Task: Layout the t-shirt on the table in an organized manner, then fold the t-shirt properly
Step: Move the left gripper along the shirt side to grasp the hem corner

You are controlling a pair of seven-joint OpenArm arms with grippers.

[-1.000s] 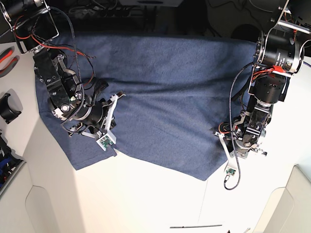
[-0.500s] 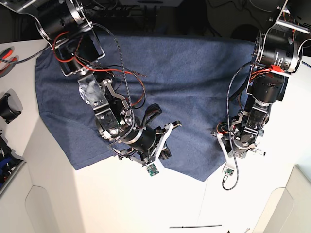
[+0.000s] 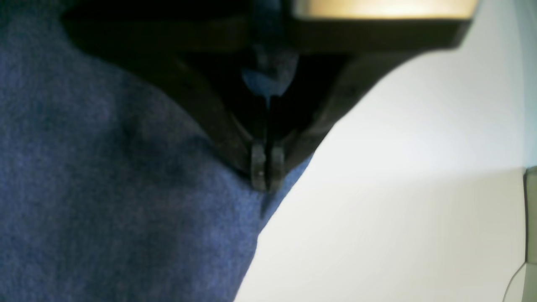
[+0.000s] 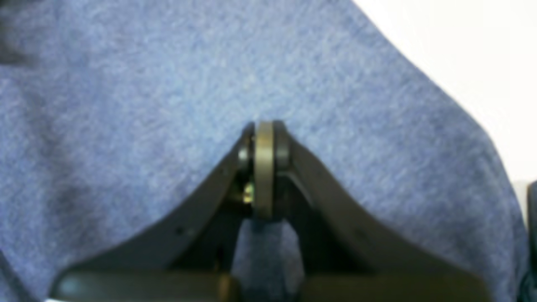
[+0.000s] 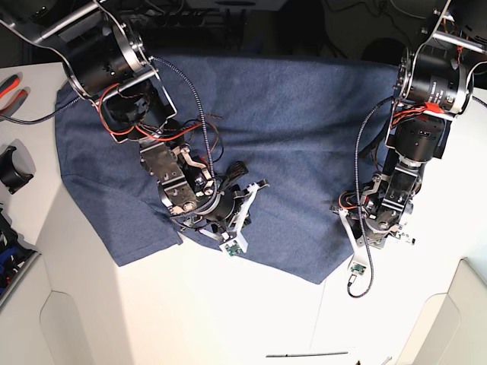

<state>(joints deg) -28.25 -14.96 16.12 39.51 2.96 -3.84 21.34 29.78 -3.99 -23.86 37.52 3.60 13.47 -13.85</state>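
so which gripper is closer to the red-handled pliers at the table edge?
Right. The right gripper sits on the t-shirt toward the pliers' side of the base view. The left gripper is at the shirt's opposite edge, much farther away.

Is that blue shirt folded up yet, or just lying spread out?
Spread out. The t-shirt lies open across the table as one broad sheet, no layer visibly turned over; its near edge runs crooked.

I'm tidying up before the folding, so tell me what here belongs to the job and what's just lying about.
For the job: t-shirt, table, left gripper, right gripper.
Lying about: red-handled tool, black clamp, thin rod.
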